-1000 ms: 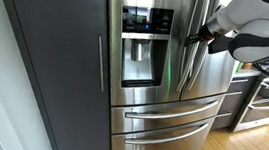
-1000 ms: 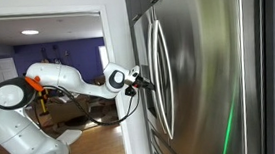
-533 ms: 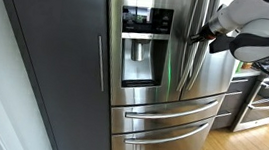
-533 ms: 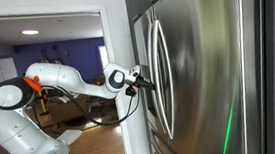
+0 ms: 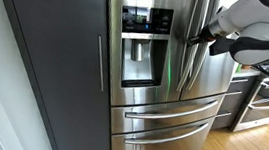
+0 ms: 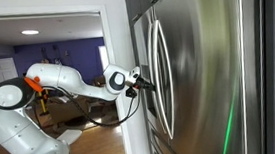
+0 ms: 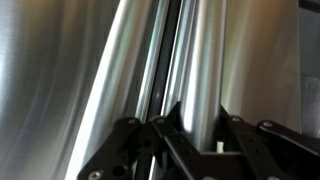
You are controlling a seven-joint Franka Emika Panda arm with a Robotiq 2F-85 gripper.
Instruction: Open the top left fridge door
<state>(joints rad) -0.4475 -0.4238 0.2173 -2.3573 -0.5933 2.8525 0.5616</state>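
The top left fridge door (image 5: 137, 97) is stainless steel, with a black blue-lit display (image 5: 147, 20) and a recessed dispenser (image 5: 143, 62). Its long vertical bar handle (image 5: 184, 52) runs beside the middle seam, next to the plain right door's handle. My gripper (image 5: 194, 37) reaches in from the right to these handles, and also shows in an exterior view (image 6: 144, 83). In the wrist view my black fingers (image 7: 197, 120) straddle one shiny bar (image 7: 200, 60) and touch both its sides. A second bar (image 7: 125, 70) lies beside it. I cannot tell which door's bar I grip.
A dark grey cabinet panel (image 5: 60, 67) with a slim handle stands left of the fridge. Two steel drawers (image 5: 165, 118) sit below the doors. A steel oven (image 5: 257, 103) stands to the right. My arm (image 6: 68, 81) extends from a doorway area.
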